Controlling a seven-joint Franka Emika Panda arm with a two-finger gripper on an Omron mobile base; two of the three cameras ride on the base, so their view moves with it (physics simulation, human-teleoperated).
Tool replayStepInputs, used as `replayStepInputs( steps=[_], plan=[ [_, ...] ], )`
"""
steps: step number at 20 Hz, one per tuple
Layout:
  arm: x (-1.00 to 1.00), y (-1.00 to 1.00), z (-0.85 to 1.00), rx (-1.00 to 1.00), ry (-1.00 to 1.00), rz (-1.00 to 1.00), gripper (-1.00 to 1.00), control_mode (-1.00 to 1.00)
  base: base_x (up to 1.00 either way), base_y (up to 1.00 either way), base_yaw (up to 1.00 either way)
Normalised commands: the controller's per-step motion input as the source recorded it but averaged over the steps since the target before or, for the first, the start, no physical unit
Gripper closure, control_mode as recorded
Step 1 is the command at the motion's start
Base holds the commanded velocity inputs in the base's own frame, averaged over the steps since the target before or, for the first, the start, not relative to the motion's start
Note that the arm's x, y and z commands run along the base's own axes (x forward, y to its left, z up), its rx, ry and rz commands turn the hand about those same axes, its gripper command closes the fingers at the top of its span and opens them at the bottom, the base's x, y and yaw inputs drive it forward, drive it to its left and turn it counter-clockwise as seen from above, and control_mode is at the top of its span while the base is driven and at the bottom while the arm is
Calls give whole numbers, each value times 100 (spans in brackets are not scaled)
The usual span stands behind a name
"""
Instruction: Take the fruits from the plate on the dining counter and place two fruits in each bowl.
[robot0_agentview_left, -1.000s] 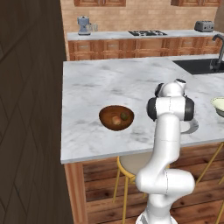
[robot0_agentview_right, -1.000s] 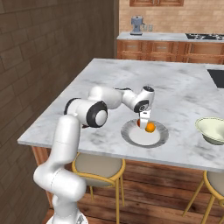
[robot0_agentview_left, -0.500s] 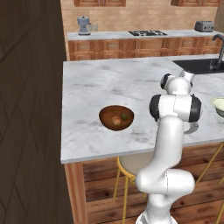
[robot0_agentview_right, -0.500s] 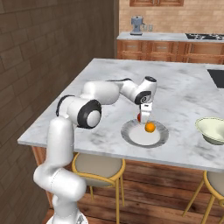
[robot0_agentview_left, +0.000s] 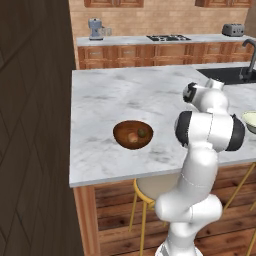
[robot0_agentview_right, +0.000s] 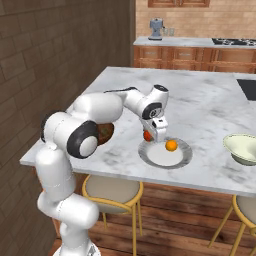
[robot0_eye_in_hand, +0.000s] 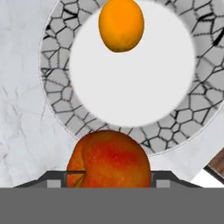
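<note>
We now carry the reddish fruit (robot0_eye_in_hand: 109, 158) pinched in our gripper (robot0_agentview_right: 151, 135), lifted off the plate (robot0_agentview_right: 181, 159) since a second ago. 1 orange fruit (robot0_agentview_right: 171, 145) remains there; the brown bowl (robot0_agentview_left: 132, 134) already holds 2, so the pale bowl (robot0_agentview_right: 243, 149) seems next.

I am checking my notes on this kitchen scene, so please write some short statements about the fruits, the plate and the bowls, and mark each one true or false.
1. The end effector is shut on a red-orange fruit. True.
2. The plate carries three fruits. False: one orange fruit lies on it.
3. The brown bowl already holds two fruits. True: a reddish one and a dark green one lie inside.
4. The pale bowl is full of fruit. False: no fruit can be seen in it.
5. The plate sits on the far worktop beside the stove. False: it rests on the dining counter.
</note>
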Motion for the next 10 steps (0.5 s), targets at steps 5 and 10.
replayStepInputs(
  steps=[5, 10],
  plan=[
    [-52, 80, 37, -4, -14, 52, 100, -100, 0, 0, 0],
    [-56, 100, 36, -15, -5, 44, 100, -100, 0, 0, 0]
  ],
)
